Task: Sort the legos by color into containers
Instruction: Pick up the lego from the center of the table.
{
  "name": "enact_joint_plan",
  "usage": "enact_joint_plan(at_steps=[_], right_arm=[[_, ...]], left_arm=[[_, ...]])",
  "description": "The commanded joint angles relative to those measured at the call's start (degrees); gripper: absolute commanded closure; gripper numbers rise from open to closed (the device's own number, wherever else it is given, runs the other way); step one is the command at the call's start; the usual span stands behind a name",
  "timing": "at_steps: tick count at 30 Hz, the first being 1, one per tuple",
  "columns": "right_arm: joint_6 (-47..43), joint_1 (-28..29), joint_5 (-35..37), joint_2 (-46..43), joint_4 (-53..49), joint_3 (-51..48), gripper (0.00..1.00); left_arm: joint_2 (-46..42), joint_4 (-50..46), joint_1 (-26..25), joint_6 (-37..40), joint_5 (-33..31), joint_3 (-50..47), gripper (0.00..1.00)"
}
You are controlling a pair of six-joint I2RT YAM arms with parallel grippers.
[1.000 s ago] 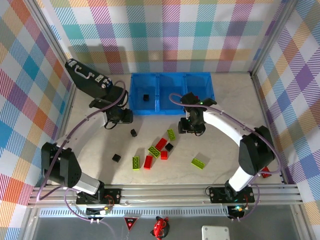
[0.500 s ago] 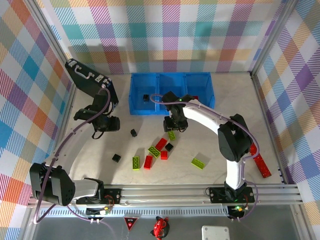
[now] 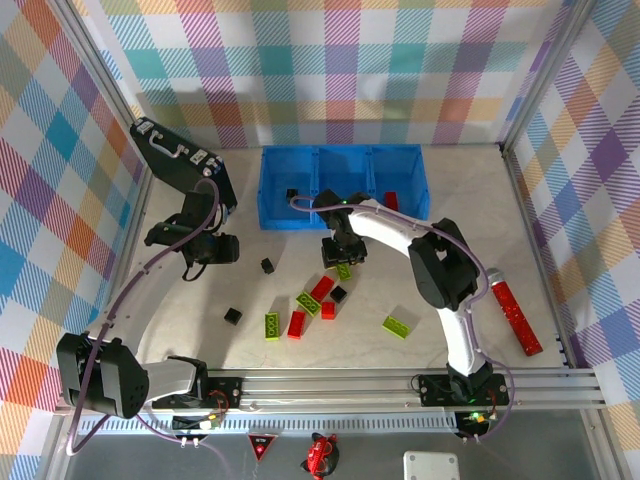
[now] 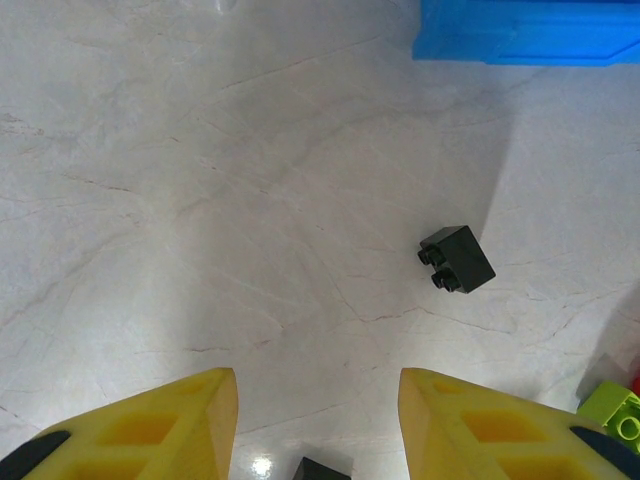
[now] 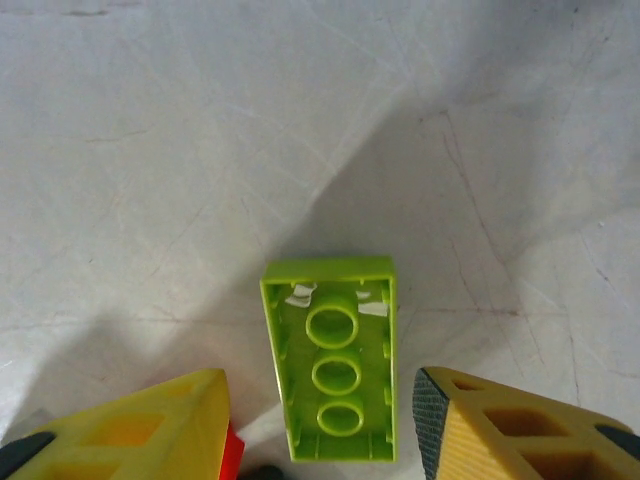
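The tabletop [image 3: 470,200] is pale, marble-veined stone, bare and matte. It is walled on three sides by plaid cloth [image 3: 330,60], with an aluminium rail [image 3: 340,385] along the near edge.

The right gripper [image 5: 322,425] has its jaws spread wide. A lime brick [image 5: 335,375] lies between them, flipped hollow side up (three round tubes showing) and touching neither finger. A red sliver [image 5: 232,452] peeks out beside one finger. Ahead of these jaws stretches bare stone.

The left gripper [image 4: 318,420] is spread as well. A black brick [image 4: 457,259] sits ahead and to the right of its jaws, well apart from them, and a second black brick [image 4: 320,468] shows low between the fingers. Farther ahead and right is a corner of the blue tray [image 4: 520,40], and a lime brick and a bit of red show at the right edge — bare stone fills the rest.

From above, the tray's left compartment holds a stowed black brick [image 3: 292,194] and its right one a stowed red brick [image 3: 391,200]. The loose legos [image 3: 308,303] lie scattered behind the right jaws, toward the rail. A black case [image 3: 180,160] leans in the far left corner, and a red glittery stick [image 3: 515,315] lies by the right wall.
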Motion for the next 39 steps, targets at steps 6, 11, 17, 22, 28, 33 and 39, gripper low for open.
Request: enact_joint_plan(at_steps=[6,11,17,22,28,33,39], right_arm=[[1.1,0.7,2.4,3.1,-1.3,2.0,0.49],[0.9,0.8,2.2,3.7,-1.0,2.0,0.52],[0.7,0.9,2.3,3.7,-1.1,1.9,0.58],[0.6,1.0,2.5,3.3,-1.2,2.3,0.60],[0.5,1.0,2.8,2.9,-1.4,2.4,0.63],[0.6,1.0,2.9,2.1,-1.8,2.4,0.63],[0.5,0.9,3.4,0.0,-2.7,2.4,0.64]], left_arm=[[1.8,0.9,1.5,0.8,1.0,0.5,0.54],[2.6,0.9,1.8,0.8,1.6,0.7,0.54],[3.0,0.6,2.0,0.7,1.2,0.7,0.54],[3.1,0.7,2.1,0.7,1.5,0.7,0.54],[3.3,0.7,2.2,0.7,1.6,0.7,0.54],[3.5,0.7,2.2,0.7,1.8,0.7,0.54],[3.4,0.7,2.3,0.7,1.9,0.7,0.54]])
